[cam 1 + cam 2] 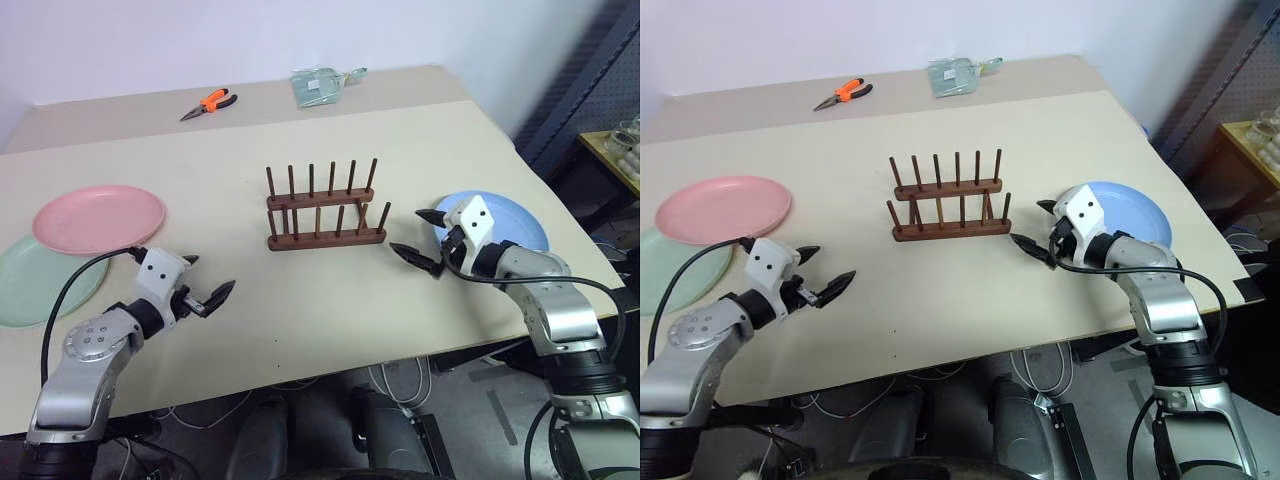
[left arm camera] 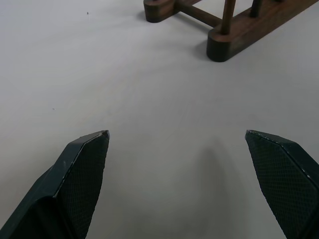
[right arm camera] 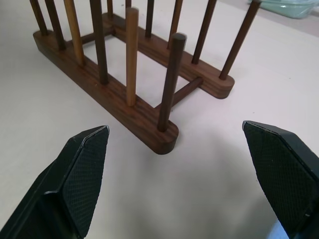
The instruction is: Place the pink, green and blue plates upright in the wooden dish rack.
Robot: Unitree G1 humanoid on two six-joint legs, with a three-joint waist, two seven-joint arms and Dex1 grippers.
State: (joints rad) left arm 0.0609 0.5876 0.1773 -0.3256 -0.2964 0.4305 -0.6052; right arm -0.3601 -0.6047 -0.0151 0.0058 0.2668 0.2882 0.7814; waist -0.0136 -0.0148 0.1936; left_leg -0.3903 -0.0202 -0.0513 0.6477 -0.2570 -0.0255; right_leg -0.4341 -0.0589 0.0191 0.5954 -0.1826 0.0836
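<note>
Nothing is racked yet: the dark brown wooden dish rack [image 1: 325,208] stands empty mid-bench, the pale pink round plastic plate [image 1: 98,217] and the mint green one [image 1: 45,279], apparently tucked under its rim, lie flat by the left edge, and the light blue plate [image 1: 512,222] lies flat near the right edge. Both the left claw [image 1: 205,282] and right claw [image 1: 423,240] hang spread wide and empty, so all three placements remain.

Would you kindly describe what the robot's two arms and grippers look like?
Both arms are silver-grey metal with black joints. Each ends in a white wrist block carrying two black pointed fingers with textured pads, on the left gripper and right gripper. A black cable loops along each arm.
</note>
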